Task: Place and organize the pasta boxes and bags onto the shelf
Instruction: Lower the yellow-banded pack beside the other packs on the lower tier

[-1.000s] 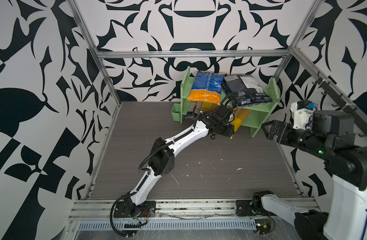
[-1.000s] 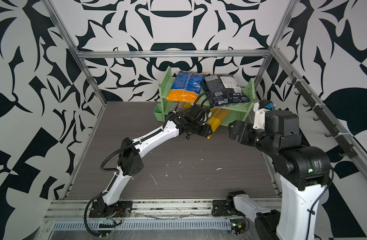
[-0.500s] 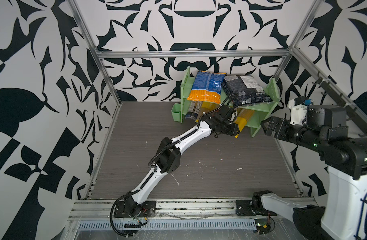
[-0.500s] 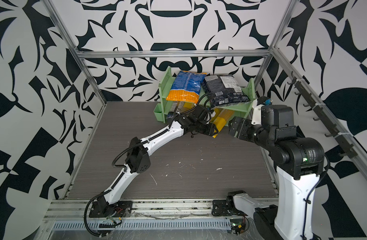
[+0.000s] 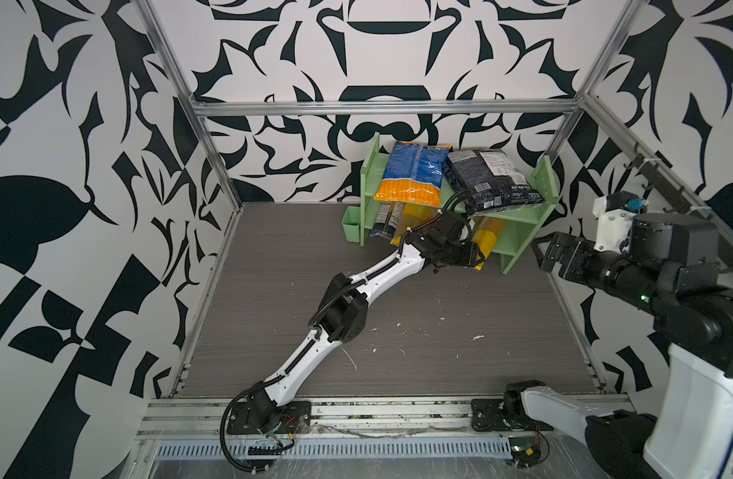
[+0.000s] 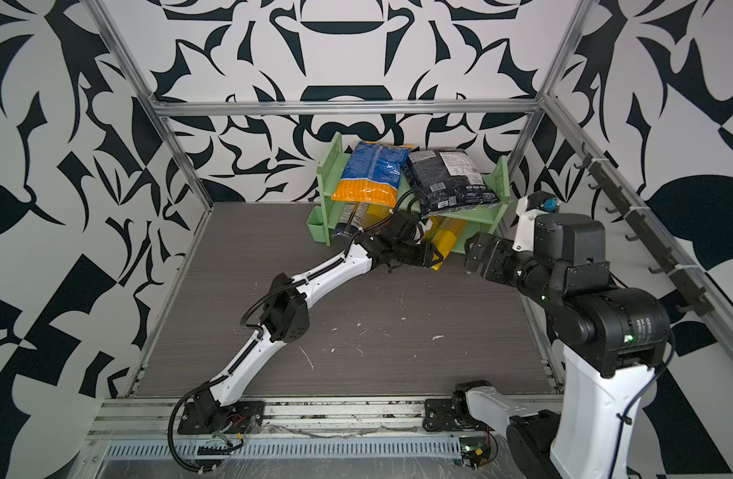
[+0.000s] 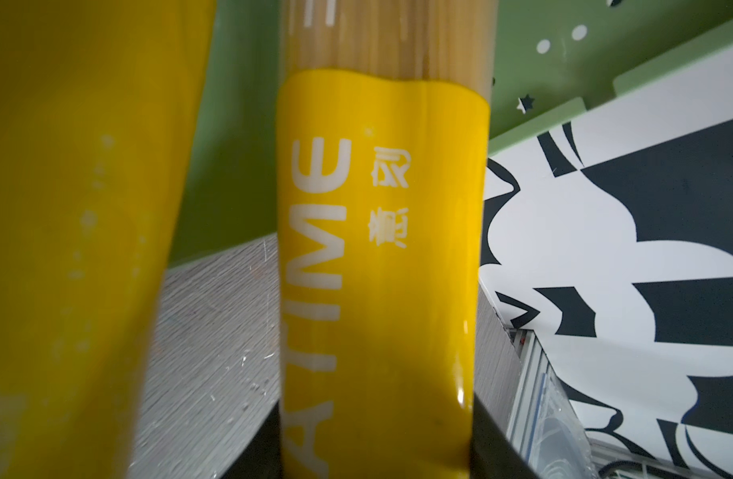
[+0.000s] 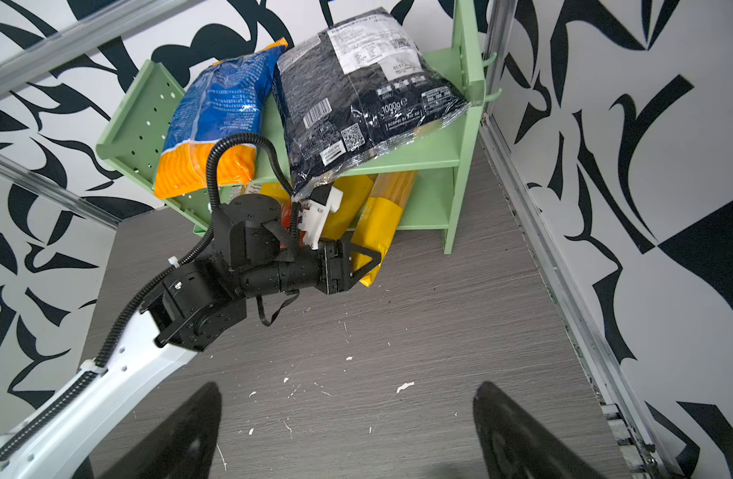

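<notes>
The long yellow plastic spaghetti pack (image 7: 377, 249) is pinched near its end by the left gripper (image 8: 368, 265). The right gripper (image 8: 348, 414) is spread wide, well apart from it.

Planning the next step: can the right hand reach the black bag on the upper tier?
Probably yes. The right hand is open and empty near the shelf; the black bag lies uncovered, and the left hand grips a yellow pack below.

We see glossy, smooth plastic film on the yellow pack (image 7: 377, 249), and crinkled shiny film on the black bag (image 8: 356, 83). The green shelf (image 8: 435, 145) looks smooth and matt. The floor (image 8: 398, 311) shows dull wood grain; the frame rail (image 5: 377, 108) is brushed metal.
</notes>
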You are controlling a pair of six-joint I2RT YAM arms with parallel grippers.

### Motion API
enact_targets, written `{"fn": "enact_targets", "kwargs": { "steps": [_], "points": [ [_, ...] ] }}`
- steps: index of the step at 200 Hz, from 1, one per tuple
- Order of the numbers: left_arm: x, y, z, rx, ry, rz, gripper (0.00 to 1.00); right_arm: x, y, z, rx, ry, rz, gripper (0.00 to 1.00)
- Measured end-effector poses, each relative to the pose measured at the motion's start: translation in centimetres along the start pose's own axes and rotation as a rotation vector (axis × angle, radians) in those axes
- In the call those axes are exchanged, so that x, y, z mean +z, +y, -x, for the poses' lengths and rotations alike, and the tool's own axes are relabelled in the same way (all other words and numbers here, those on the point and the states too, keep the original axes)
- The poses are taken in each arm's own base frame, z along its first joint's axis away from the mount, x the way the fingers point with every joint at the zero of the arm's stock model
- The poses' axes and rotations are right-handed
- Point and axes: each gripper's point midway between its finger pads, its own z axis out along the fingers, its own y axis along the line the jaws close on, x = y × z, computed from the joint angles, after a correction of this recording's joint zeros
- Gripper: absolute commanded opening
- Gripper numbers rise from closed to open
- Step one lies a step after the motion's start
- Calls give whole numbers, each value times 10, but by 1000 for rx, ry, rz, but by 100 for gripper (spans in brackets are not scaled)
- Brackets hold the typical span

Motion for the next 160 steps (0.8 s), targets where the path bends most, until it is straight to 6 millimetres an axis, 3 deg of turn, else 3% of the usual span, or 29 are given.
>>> {"fn": "enact_targets", "kwargs": {
  "steps": [22, 48, 60, 84, 103, 121, 160],
  "points": [
    [0, 1, 5, -17, -15, -12, 6, -5, 1, 6, 0, -25, 1, 97],
    [1, -3, 7, -32, -22, -32, 18, -8, 0, 10, 0, -43, -2, 97],
    [1, -4, 8, -40, -24, -40, 32, -9, 0, 11, 0, -47, -5, 97],
    [5, -6, 10, -46, -33, -62, 72, -8, -1, 11, 0, -47, -10, 97],
    [6, -11, 12, -58, -38, -90, 89, -6, -1, 12, -2, -44, -12, 97],
    [8, -14, 13, -68, -40, -113, 98, -5, 0, 12, -6, -41, -14, 97],
    [8, -17, 15, -78, -42, -145, 98, -3, 0, 15, -8, -41, -16, 97]
  ]
}}
